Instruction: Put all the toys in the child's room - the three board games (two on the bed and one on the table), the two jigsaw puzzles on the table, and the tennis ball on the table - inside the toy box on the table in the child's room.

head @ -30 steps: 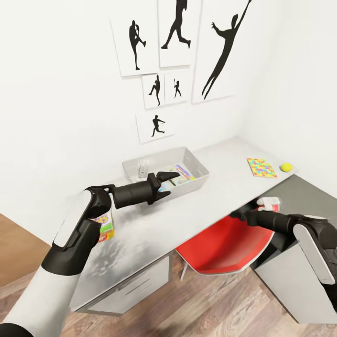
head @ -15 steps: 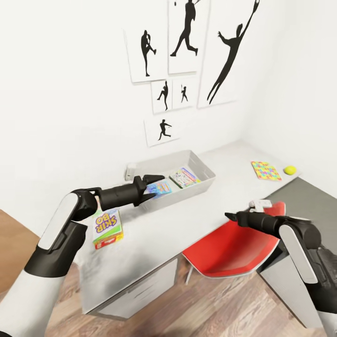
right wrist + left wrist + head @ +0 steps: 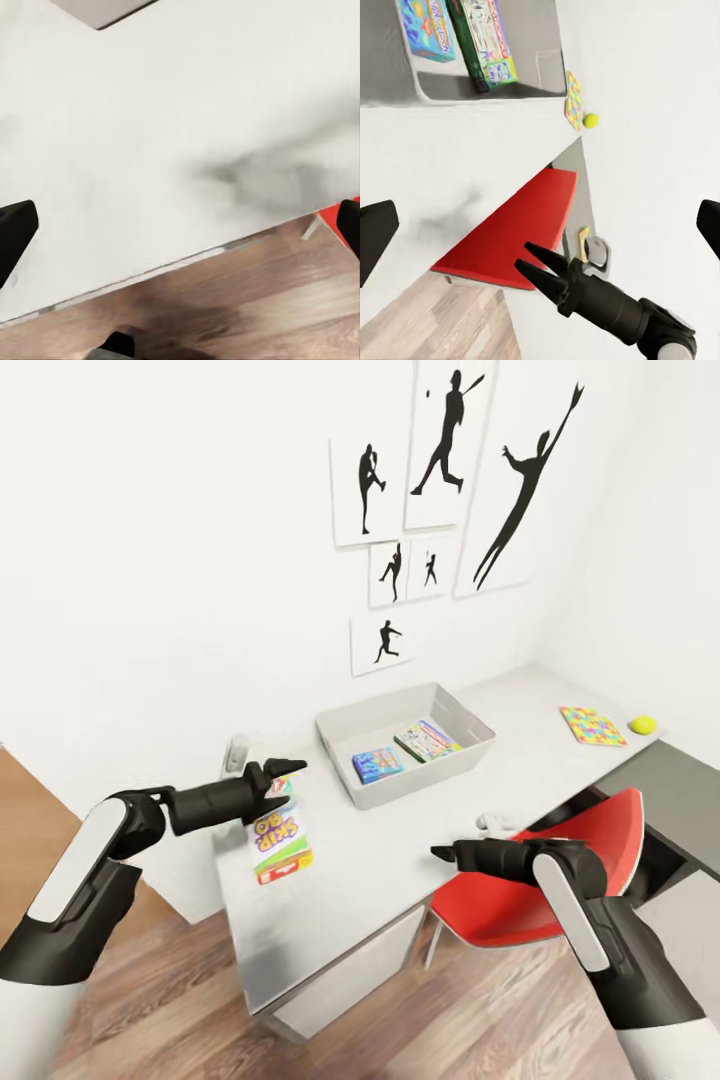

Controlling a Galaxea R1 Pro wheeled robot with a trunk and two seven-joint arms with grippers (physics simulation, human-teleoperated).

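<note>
The toy box [image 3: 404,748] sits near the table's [image 3: 400,860] back edge holding two board games, and a third, green-white board game [image 3: 279,834] lies near the left end, long axis running front to back. A jigsaw puzzle [image 3: 593,725] and the tennis ball [image 3: 642,725] rest at the far right corner. Both the left end effector [image 3: 284,778] and the right end effector [image 3: 446,853] hover spread and empty.

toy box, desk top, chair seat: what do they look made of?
Toy box: looks like moulded plastic, matte light grey; thin flared walls with a rolled rim.
Table: plain white top with soft grey shadows, so probably laminate or painted wood; a render cannot settle which.
Red chair: probably plastic; one smooth, uniform red shell with a slight sheen.
</note>
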